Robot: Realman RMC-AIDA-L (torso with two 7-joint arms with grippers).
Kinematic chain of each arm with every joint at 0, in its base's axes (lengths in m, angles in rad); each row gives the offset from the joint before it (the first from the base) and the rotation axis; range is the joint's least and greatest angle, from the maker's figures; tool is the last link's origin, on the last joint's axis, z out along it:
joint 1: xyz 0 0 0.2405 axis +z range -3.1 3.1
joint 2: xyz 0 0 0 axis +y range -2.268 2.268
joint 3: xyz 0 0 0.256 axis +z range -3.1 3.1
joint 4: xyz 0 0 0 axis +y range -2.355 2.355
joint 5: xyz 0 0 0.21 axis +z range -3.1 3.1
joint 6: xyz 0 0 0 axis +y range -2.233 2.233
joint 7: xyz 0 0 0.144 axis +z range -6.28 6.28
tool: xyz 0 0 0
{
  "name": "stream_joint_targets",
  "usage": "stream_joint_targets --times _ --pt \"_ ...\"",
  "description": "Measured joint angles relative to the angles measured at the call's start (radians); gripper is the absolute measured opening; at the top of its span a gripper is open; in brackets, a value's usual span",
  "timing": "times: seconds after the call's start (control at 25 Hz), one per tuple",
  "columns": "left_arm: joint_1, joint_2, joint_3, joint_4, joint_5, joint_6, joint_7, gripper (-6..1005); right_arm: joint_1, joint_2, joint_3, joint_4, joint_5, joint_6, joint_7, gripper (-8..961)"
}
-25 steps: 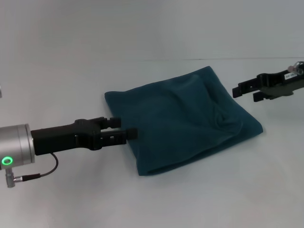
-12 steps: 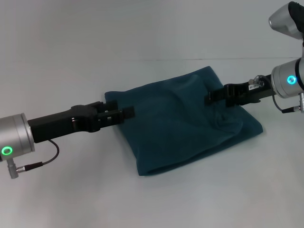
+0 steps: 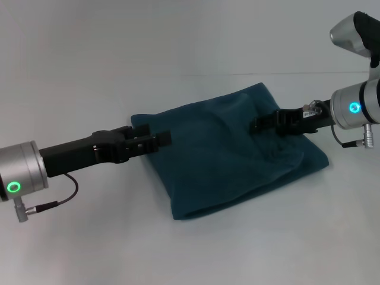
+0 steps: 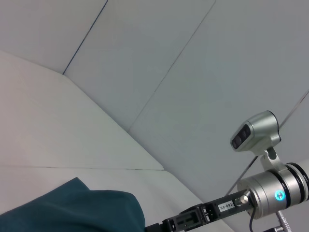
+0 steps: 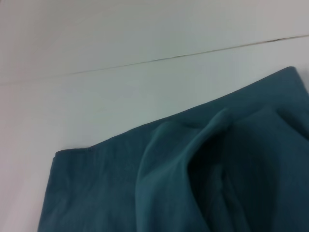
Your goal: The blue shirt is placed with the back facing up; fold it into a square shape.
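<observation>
Your right arm has come in over the cloth since a second ago, when it was off to the side. Look first at your left gripper. It reaches in from the left and hovers above the left edge of the blue shirt, over the far-left corner. Its two fingers look spread wide, one above the other, and no cloth is between them.

The blue shirt lies in the middle of the white table, already folded into a fat, puffy, nearly square bundle. Its long side runs roughly from left to right, so the bundle sits only slightly turned. A soft ridge bumps up near the right side.

Your right gripper comes in from the right and sits over the far-right part of the shirt. Its fingers are spread.

Your right claw is right at the cloth, but the left one is still well above it. I think flattening the bump and squaring the edges comes next.
</observation>
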State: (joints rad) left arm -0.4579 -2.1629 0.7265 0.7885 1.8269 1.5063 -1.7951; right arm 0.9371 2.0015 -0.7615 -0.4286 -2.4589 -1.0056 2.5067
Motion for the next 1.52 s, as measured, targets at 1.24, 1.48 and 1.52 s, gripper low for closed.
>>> stream_joint_targets --times 1.24,1.48,1.52 --pt "-0.013 -0.001 0.005 -0.039 -0.026 -0.04 0.006 860 0.003 0.036 0.003 0.02 0.017 0.03 -0.039 671" --pt "-0.016 -0.002 0.005 -0.039 -0.026 -0.04 0.007 860 0.0 0.04 0.002 0.018 0.027 0.031 -0.053 665" --pt "-0.016 -0.002 0.005 -0.039 -0.026 -0.04 0.007 860 0.0 0.04 0.001 0.018 0.027 0.031 -0.053 664"
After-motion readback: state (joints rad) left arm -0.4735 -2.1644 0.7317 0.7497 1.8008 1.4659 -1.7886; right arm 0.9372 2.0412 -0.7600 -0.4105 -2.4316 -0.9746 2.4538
